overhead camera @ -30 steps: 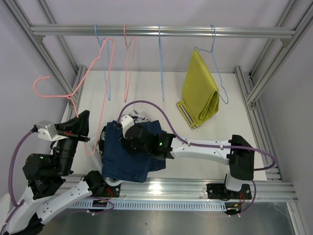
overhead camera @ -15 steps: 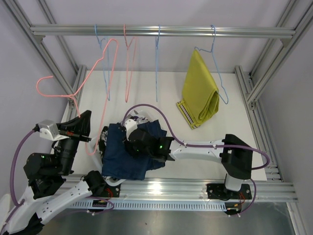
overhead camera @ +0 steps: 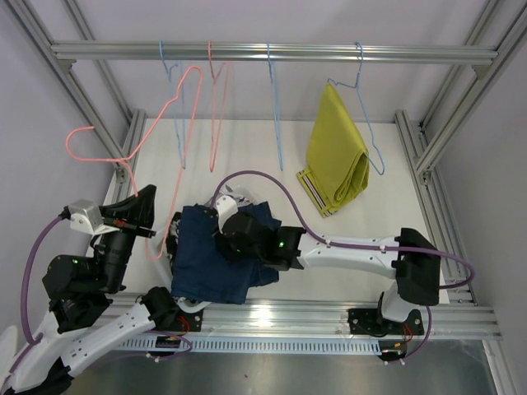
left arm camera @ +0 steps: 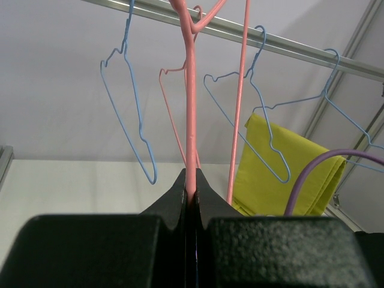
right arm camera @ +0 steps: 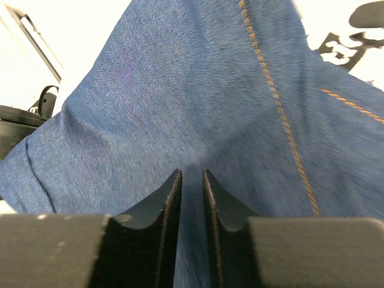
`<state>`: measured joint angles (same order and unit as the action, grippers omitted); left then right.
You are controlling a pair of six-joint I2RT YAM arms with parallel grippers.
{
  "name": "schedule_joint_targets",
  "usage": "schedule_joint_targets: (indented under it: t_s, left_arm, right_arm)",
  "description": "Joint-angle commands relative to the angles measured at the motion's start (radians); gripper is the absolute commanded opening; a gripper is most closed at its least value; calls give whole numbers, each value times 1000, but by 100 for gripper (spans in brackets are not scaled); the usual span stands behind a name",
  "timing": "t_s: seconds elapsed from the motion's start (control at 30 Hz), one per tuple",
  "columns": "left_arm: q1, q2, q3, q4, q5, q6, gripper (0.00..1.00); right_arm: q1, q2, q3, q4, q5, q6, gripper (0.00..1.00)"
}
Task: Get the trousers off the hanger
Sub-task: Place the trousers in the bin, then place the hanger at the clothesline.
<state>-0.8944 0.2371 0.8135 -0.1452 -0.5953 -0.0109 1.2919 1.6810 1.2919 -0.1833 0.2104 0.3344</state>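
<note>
Compared with a second ago, my right elbow (overhead camera: 414, 276) sits further right. My right gripper (right arm camera: 191, 174) is slightly open over the navy trousers (overhead camera: 210, 263) lying on the table (overhead camera: 247, 156); my left gripper (left arm camera: 191, 177) clamps the pink hanger (left arm camera: 191, 120).

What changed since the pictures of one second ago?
The right arm's elbow swung rightward; the middle blue hanger swayed right. The left gripper still clamps the pink hanger, the right gripper is still slightly open over the navy trousers, and the yellow trousers still hang.
</note>
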Motion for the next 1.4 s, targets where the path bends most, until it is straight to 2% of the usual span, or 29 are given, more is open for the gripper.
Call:
schedule_joint_targets:
  t_s: [0.0, 0.1, 0.2, 0.27, 0.3, 0.37, 0.4, 0.5, 0.73, 0.9, 1.03, 1.17, 1.37]
  left_arm:
    - [5, 22, 0, 12, 25, -15, 1]
    - [5, 19, -4, 12, 37, -12, 1]
    - [5, 30, -4, 13, 51, -3, 0]
    - [5, 36, -2, 10, 49, -3, 0]
    - [6, 37, -4, 12, 48, -3, 0]
    - [5, 37, -5, 15, 46, -3, 1]
    - [5, 37, -4, 16, 48, -3, 1]
    - [5, 44, -2, 13, 78, -9, 1]
    - [6, 189, 99, -39, 285, -109, 1]
    - [6, 402, 309, -138, 365, -158, 1]
    - [5, 543, 467, -223, 422, -215, 1]
    - [5, 671, 565, -332, 428, -279, 0]
    - [3, 812, 714, -493, 306, -304, 0]
  right_arm:
    - [17, -86, 52, -64, 64, -29, 26]
    - [32, -135, 58, -97, 115, -44, 34]
    - [43, -205, 58, -132, 156, -58, 36]
    - [53, -271, 60, -166, 179, -61, 31]
    - [60, -302, 44, -185, 226, -63, 20]
    - [79, -368, 11, -188, 259, -63, 10]
    - [84, -441, -34, -186, 276, -61, 0]
    - [96, -583, -95, -214, 309, -45, 0]
    - [99, -806, -155, -386, 469, -23, 2]
    - [99, -891, -109, -585, 596, 5, 9]
    - [98, -1015, -158, -610, 644, 22, 9]
    - [98, -1130, -215, -588, 638, 20, 11]
    - [98, -1184, -241, -614, 676, -1, 11]
